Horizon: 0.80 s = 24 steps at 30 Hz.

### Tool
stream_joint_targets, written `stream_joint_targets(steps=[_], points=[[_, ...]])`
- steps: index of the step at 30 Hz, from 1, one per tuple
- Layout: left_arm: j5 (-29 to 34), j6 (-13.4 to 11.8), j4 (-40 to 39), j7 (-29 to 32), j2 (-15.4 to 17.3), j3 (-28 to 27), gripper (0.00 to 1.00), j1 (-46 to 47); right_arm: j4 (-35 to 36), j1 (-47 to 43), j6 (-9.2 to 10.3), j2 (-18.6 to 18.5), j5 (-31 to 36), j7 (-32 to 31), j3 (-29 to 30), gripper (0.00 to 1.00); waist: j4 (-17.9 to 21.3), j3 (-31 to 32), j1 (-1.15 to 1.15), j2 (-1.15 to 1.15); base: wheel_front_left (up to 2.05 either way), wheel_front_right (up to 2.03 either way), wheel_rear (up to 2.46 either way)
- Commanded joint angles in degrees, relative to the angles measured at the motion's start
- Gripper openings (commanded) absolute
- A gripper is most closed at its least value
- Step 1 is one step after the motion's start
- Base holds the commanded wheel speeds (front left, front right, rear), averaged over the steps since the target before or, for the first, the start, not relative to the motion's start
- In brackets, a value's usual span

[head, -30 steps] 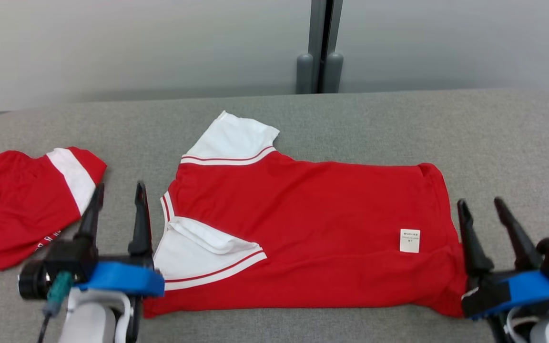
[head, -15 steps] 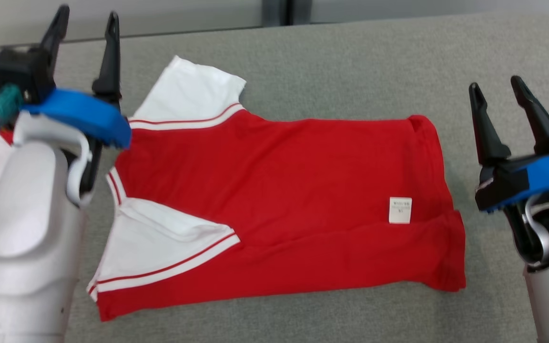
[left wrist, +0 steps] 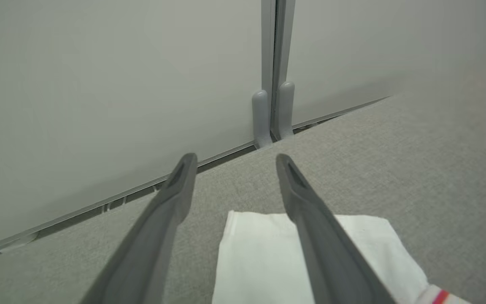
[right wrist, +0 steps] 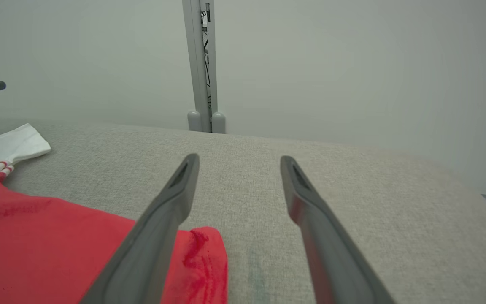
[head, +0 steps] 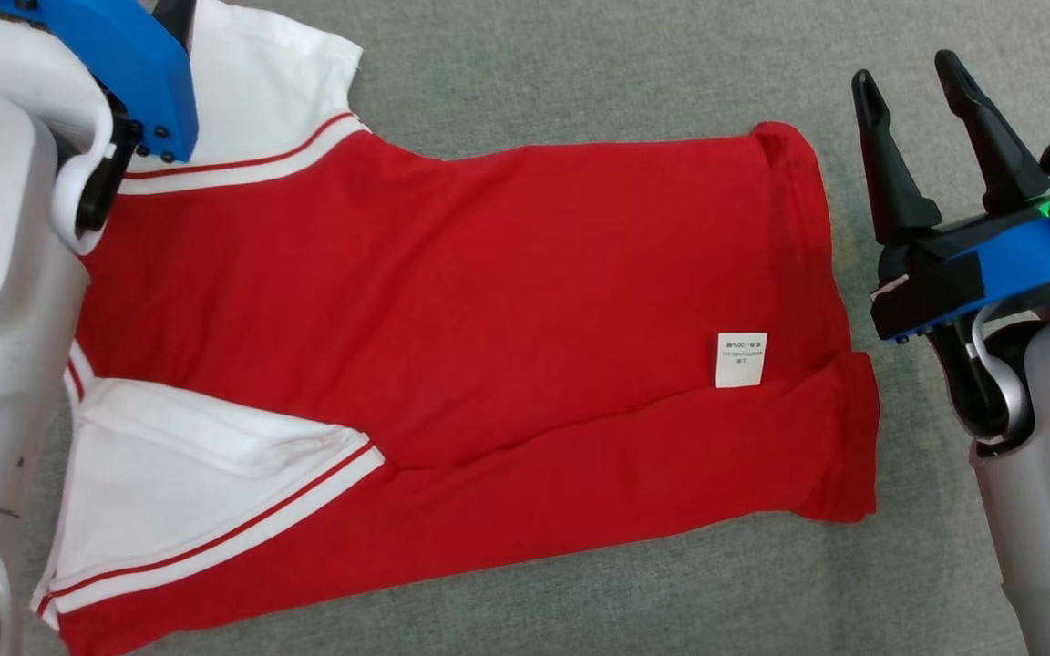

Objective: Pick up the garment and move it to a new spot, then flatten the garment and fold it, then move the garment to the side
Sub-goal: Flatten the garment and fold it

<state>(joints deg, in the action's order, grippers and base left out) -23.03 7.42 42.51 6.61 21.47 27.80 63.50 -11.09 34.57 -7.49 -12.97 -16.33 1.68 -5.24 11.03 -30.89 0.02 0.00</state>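
Red garment (head: 488,301) flat; left gripper (left wrist: 232,162) and right gripper (head: 905,73): jaws wide, empty.

- This looks like a robotics lab or test bay, set up inside a plain, office-like room.
- Smooth pale grey partition panels (left wrist: 99,84) close off the back, bare of any marks.
- A grey metal post (left wrist: 274,50) joins the panels; it stands on two rounded feet (right wrist: 194,120), and cabling (right wrist: 206,25) shows in its slot.
- The worktop (head: 580,55) is covered in grey woven fabric, and its far corner is rounded.
- A pale robot forearm carries the blue-and-black right pincer (head: 903,68) above it.
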Motion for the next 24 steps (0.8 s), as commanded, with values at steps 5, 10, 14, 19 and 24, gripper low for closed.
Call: stream_joint_targets(steps=[5,10,14,19,24], points=[[-3.02,0.02,4.17,2.33,2.34,4.81,1.00,3.15,-0.31,2.31,-0.03,0.19,-0.76,0.94,-1.29,1.00,1.82,-1.83,-0.02,0.00,0.00,0.00,0.00],[-5.80,0.02,7.90,4.76,3.77,8.40,1.00,4.65,-0.72,3.40,-0.02,-0.09,-1.39,1.31,-2.16,1.00,3.06,-3.29,-0.02,0.00,0.00,0.00,0.00],[-8.66,0.03,9.96,5.85,3.63,10.13,1.00,5.19,-0.97,3.88,-0.02,-0.42,-1.71,1.27,-2.30,1.00,3.53,-4.18,-0.02,0.00,0.00,0.00,0.00],[-12.46,0.03,12.00,7.86,3.43,12.97,0.00,5.14,-2.06,4.32,-0.02,-1.49,-2.46,-0.19,-3.28,1.00,3.49,-4.11,-0.02,0.00,0.00,0.00,0.00],[-13.44,0.02,12.35,4.19,3.13,14.35,0.00,6.71,-2.74,4.51,-0.02,-3.78,-4.36,-4.28,-5.78,1.00,2.81,-2.82,-0.02,0.00,0.00,0.00,0.00]])
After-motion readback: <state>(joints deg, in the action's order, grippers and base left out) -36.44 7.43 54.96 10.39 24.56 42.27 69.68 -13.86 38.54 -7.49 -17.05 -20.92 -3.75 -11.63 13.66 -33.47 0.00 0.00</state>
